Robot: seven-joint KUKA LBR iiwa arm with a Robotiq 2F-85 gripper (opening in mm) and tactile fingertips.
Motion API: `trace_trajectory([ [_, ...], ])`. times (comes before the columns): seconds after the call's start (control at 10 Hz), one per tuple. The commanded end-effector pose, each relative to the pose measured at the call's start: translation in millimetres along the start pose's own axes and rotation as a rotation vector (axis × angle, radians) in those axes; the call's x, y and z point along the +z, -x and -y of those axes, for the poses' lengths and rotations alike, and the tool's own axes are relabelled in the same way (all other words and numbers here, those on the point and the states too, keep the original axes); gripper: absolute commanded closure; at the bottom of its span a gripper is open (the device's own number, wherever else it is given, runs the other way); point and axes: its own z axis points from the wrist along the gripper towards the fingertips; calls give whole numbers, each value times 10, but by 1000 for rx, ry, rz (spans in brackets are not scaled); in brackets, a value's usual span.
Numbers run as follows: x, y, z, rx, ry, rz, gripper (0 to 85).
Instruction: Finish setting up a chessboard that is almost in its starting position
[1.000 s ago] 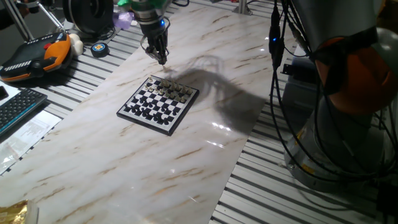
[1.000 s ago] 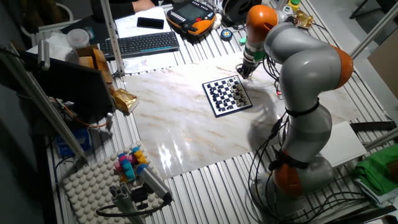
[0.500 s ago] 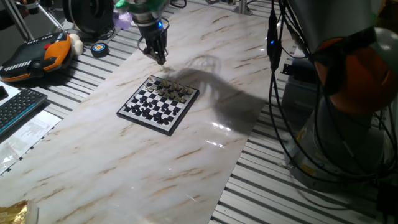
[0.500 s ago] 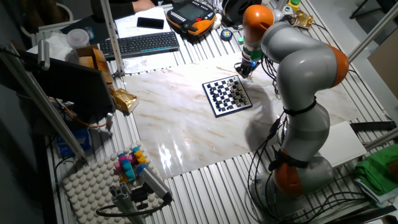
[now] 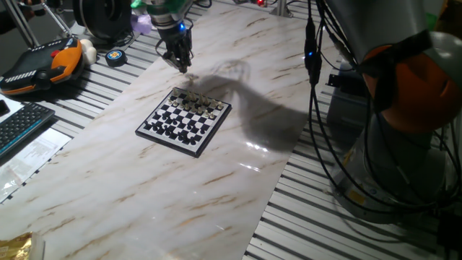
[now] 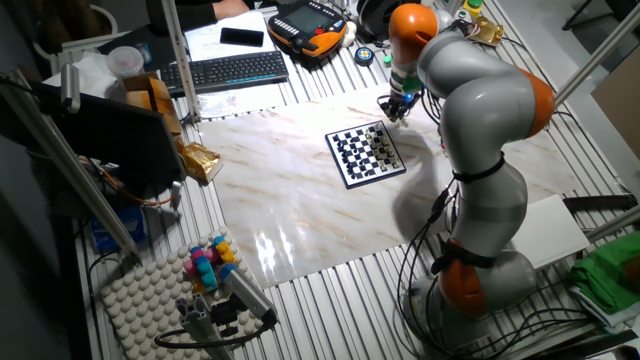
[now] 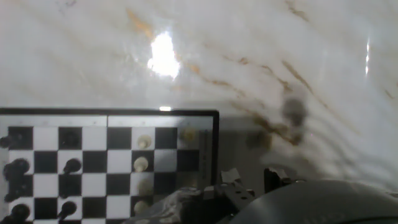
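The chessboard [image 5: 184,119] lies flat on the marble tabletop, with small pale and dark pieces on its squares. My gripper [image 5: 182,66] hangs just beyond the board's far edge, a little above the marble and pointing down. From the other side the gripper [image 6: 394,108] sits past the upper right corner of the chessboard [image 6: 365,152]. In the hand view the chessboard [image 7: 106,168] fills the lower left. The fingertips [image 7: 230,179] stand a narrow gap apart with nothing between them. A blurred dark spot [image 7: 292,112] shows on the marble beyond the board; I cannot tell whether it is a piece or a shadow.
A black keyboard [image 6: 225,70] and an orange-and-black pendant [image 5: 40,65] lie off the marble on the slatted table, with a round puck [image 5: 115,56] nearby. The robot's base and cables [image 5: 390,108] stand at the right. A pegboard with coloured blocks [image 6: 205,270] is near the front.
The gripper has drifted a little away from the board's far edge, toward the back left. The board and its pieces have not moved.
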Motion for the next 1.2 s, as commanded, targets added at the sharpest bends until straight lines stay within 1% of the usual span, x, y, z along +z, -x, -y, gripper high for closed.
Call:
trace_trajectory([
  [0.0, 45, 38, 33, -8, 1, 5, 533],
  [0.1, 121, 79, 100, -15, 21, 13, 533],
  [0.3, 206, 113, 165, -20, 30, 17, 527],
  [0.6, 335, 126, 221, -17, 35, 26, 523],
  [0.9, 506, 170, 278, -23, 51, 38, 517],
  [1.1, 584, 187, 284, -23, 60, 43, 517],
])
